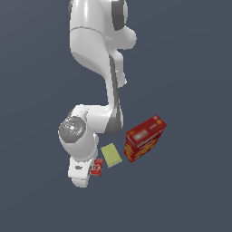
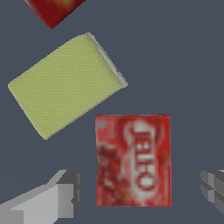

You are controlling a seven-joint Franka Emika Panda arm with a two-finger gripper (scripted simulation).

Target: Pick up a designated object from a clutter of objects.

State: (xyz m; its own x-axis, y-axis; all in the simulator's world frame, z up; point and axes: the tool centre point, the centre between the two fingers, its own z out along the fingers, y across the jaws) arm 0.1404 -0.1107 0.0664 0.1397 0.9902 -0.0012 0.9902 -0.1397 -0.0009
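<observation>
Pincer (image 2: 140, 197) spread astride red packet (image 2: 133, 159) – untouched; big box (image 2: 53, 9) cut off

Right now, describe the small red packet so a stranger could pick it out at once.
Start at the large red-orange box, then pass the pale yellow flat rectangle beside it. Just beyond, at the white arm's open gripper, lies the small flat red squarish packet. White lettering and its far smaller size set it apart.
</observation>
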